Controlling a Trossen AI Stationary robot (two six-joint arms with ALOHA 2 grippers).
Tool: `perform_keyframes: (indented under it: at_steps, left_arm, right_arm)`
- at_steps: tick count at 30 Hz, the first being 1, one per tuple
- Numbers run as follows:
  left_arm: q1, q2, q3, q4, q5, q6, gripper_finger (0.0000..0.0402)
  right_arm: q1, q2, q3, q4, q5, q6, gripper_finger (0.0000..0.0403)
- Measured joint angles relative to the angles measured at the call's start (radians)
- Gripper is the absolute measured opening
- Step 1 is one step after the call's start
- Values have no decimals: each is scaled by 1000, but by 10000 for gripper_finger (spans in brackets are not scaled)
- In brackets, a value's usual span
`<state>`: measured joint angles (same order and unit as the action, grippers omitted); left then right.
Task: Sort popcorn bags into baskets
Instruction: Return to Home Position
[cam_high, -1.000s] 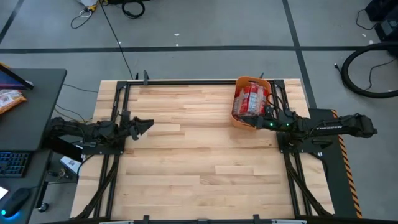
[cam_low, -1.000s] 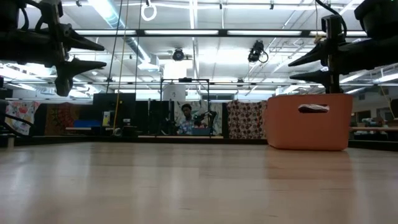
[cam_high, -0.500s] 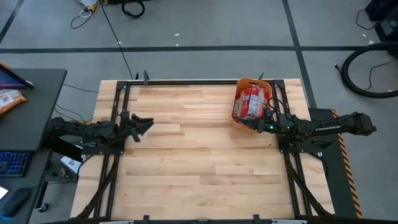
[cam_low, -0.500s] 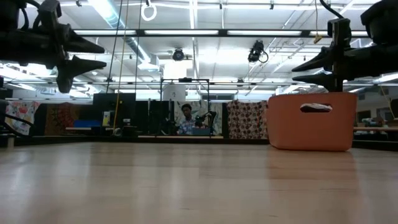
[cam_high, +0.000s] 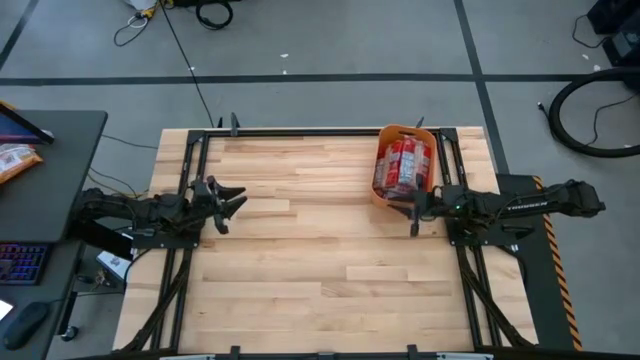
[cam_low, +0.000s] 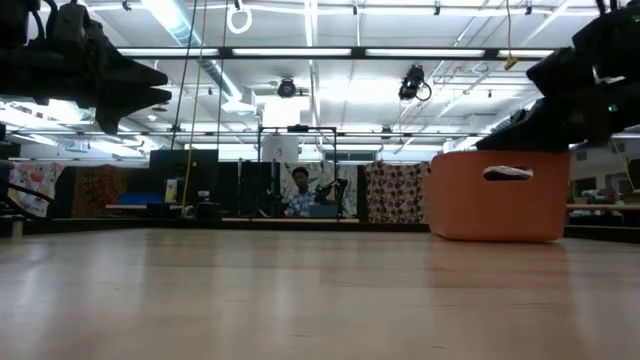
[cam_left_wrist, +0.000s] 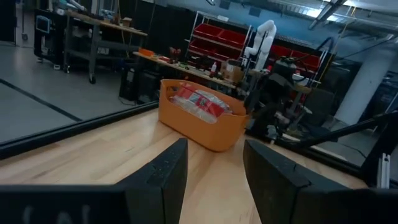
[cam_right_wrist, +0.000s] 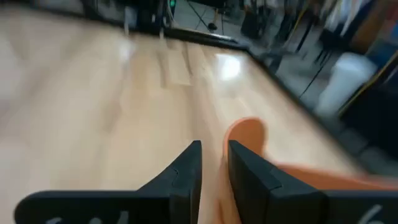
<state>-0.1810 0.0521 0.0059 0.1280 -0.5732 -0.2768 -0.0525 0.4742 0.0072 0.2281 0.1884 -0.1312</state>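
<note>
Orange plastic basket (cam_high: 383, 193) sits on the wooden table (cam_high: 300, 250) near the right arm, seen from above; the red popcorn bags (cam_high: 404, 160) all lie inside it; the left gripper (cam_high: 230, 203) hangs over the left side, fingers spread, empty. Low down, the basket stands flat; left wrist: bags piled near its rim; right wrist: the right gripper (cam_right_wrist: 213, 146), at the basket's rim, fingers slightly apart, the basket wall between them. I think the bags are light, soft and slippery; pinch one by a flat edge.

Table (cam_high: 320, 250) of pale planked wood, softly shiny; orange bin (cam_low: 497, 197) smooth matt plastic; popcorn bags (cam_high: 402, 163) inside it glossy.
</note>
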Motion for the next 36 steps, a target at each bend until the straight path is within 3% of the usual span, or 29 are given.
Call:
perform_keyframes:
  at_steps: [2, 5, 36]
  left_arm:
    - [0, 0, 0, 0, 0, 0, 160]
    - [0, 0, 0, 1, 0, 0, 160]
    - [0, 0, 0, 1, 2, 0, 160]
  right_arm:
    - [0, 1, 0, 1, 1, -172, 83]
    - [-1, 2, 0, 21, 1, -283, 83]
    - [-1, 2, 0, 40, 0, -284, 84]
